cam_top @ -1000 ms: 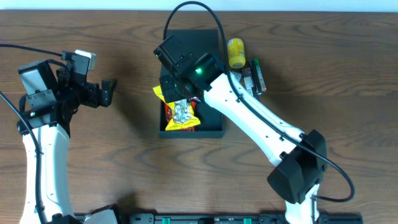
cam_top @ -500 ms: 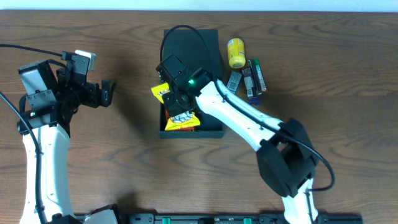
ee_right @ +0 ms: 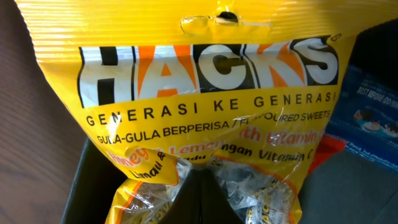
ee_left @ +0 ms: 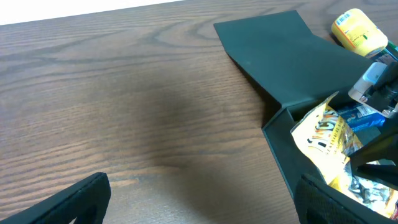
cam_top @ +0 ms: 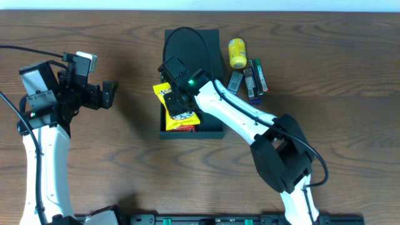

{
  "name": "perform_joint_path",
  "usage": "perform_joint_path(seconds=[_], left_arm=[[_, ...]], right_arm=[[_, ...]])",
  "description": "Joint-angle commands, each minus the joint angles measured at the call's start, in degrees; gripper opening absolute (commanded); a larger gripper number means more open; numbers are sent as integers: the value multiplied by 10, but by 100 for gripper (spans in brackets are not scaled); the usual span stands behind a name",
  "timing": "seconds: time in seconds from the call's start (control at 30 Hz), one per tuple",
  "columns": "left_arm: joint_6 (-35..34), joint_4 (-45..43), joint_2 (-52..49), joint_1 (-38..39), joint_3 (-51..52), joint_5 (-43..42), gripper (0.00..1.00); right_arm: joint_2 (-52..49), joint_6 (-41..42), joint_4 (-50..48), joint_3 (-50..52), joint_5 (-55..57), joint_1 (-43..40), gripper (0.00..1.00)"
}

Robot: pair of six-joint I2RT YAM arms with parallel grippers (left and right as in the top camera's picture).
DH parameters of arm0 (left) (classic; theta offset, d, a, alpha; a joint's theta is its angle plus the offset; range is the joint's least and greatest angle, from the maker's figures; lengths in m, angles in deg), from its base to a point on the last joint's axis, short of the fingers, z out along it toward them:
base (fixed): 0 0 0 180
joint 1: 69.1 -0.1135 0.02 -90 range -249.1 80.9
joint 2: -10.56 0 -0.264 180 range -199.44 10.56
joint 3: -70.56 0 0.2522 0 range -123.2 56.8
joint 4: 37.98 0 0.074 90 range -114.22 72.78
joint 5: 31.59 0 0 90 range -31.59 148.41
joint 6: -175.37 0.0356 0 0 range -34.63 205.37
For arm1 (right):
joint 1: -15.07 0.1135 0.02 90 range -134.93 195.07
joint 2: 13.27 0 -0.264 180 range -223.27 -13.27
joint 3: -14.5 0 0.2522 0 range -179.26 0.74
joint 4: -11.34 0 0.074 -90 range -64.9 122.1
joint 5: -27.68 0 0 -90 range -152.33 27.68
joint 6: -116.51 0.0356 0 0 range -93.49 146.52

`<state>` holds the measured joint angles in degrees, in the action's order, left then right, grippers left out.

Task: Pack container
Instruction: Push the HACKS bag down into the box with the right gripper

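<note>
**Sweets bag half in the container, left arm idle**

The container (cam_top: 212, 130) sits mid-surface (cam_top: 112, 169) with its lid (cam_top: 190, 44) lying flat and open on the far side. A yellow bag (cam_top: 169, 100) of sweets stands tilted inside it, and the bag's top edge pokes out over the box's left wall. The right wrist view is almost filled by this bag (ee_right: 205, 93), with a blue packet (ee_right: 373, 118) just behind it inside the box. The right gripper (cam_top: 180, 105) is down at the bag over the container. Its fingers are clenched on the bag.

The left gripper (cam_top: 109, 94) hangs well apart to the left, spread wide and holding nothing. Its two fingers (ee_left: 62, 199) frame bare wood in its own view.

Just right of the container lie a yellow can (cam_top: 237, 53) and, near it, a few small packets (cam_top: 251, 80) side by side.
</note>
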<state>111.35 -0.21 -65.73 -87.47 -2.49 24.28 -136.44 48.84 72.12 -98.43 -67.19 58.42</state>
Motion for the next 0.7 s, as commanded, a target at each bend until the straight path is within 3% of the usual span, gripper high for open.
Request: perform_joint_path(seconds=[0.0,0.33,0.67], left_arm=[[10,2,-2,-3,-14,-5,95],[10,2,-2,-3,-14,-4,95],[10,2,-2,-3,-14,-4,95]], right_arm=[[-32,-11,15,5,-65,3,2],[29,-40,19,-66,-54,-8,2],[-1,-37,-17,-64,10,-10,2]])
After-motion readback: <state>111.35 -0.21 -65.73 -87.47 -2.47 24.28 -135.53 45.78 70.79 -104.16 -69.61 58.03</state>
